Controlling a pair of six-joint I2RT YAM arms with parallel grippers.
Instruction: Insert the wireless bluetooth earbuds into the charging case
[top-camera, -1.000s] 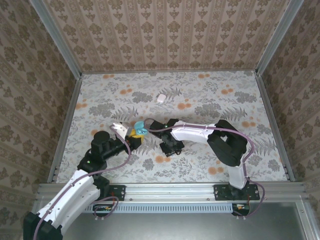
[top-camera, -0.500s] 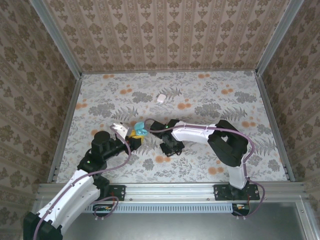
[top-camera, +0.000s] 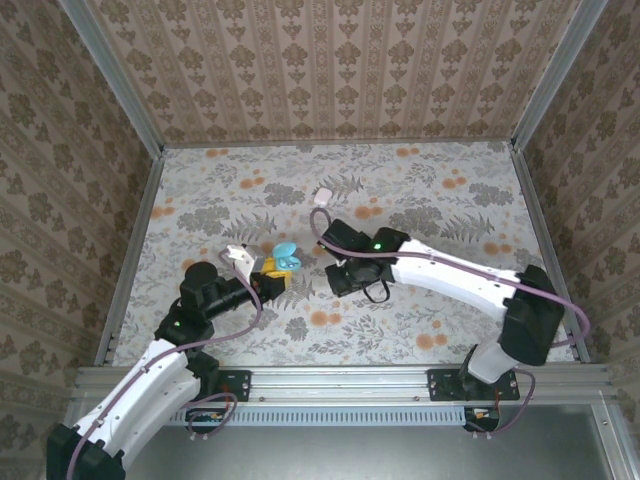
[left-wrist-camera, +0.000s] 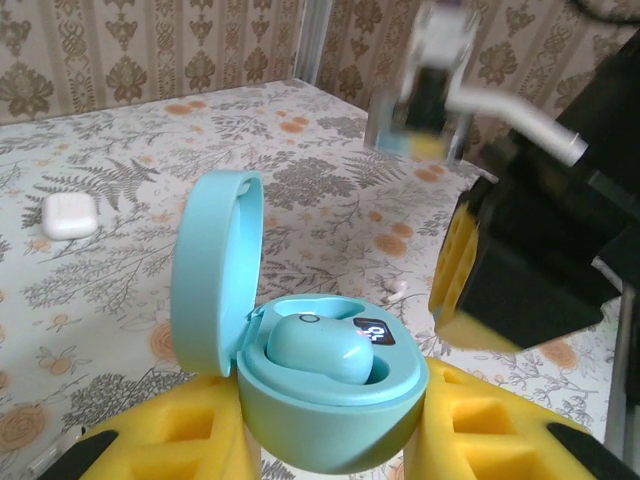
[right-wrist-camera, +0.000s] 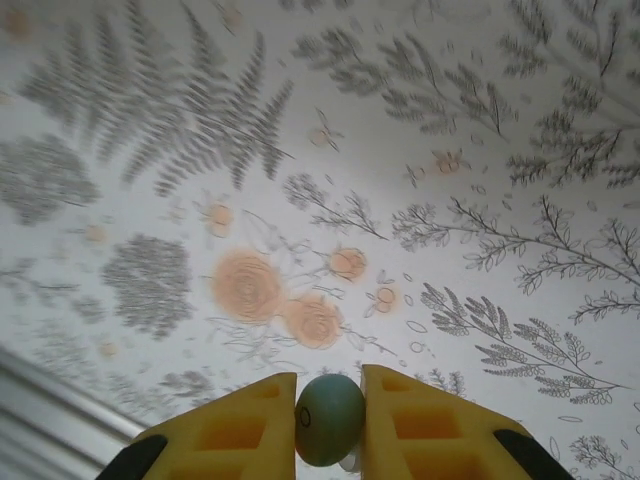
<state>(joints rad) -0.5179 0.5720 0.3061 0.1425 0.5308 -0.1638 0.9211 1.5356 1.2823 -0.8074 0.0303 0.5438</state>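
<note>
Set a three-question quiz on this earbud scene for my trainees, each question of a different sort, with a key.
1. True or false: the teal charging case in the left gripper has its lid shut.
2. What does the right gripper hold between its pads? A) a teal earbud B) a white earbud C) nothing
3. Fill in: the number of earbuds seated in the case is ___.
Key: 1. False, the lid stands open. 2. A. 3. One, a teal bud.
</note>
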